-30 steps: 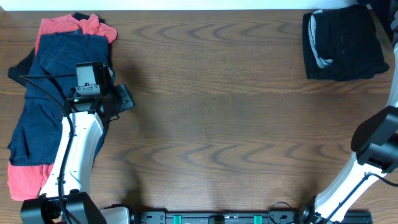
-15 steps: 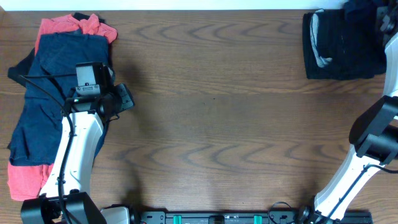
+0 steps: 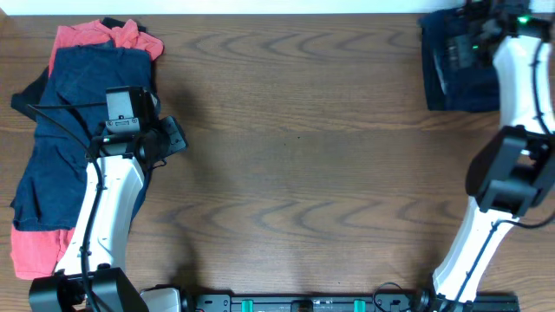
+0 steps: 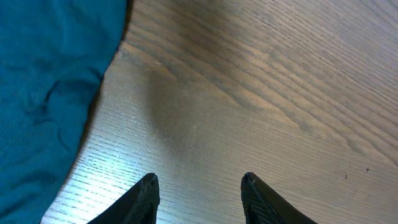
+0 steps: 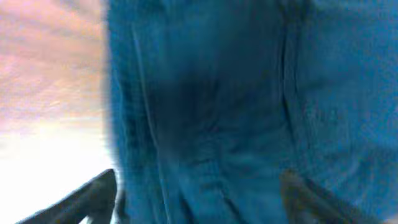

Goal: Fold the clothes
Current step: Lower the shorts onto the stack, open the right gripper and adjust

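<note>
The unfolded clothes lie at the table's left: a navy piece (image 3: 69, 95) over coral-red ones (image 3: 82, 35). My left gripper (image 3: 173, 134) hovers just off that pile's right edge, open over bare wood, with nothing between its fingers (image 4: 146, 196). In its wrist view the navy fabric (image 4: 50, 93) fills the left side. At the back right sits a folded stack (image 3: 455, 87) topped with navy fabric. My right gripper (image 3: 455, 54) is above it, open. Blurred navy cloth (image 5: 217, 93) fills its wrist view, with the fingers (image 5: 93, 199) spread wide over it.
More coral-red fabric (image 3: 30, 251) sticks out at the pile's near end, beside the left arm's base. The wooden table (image 3: 303, 165) stretches between the two heaps. A black rail with cables (image 3: 303, 303) runs along the front edge.
The right arm has swung in over the folded stack at the back right with a navy piece, and its jaws have gone from shut to wide open. The left arm has not moved.
</note>
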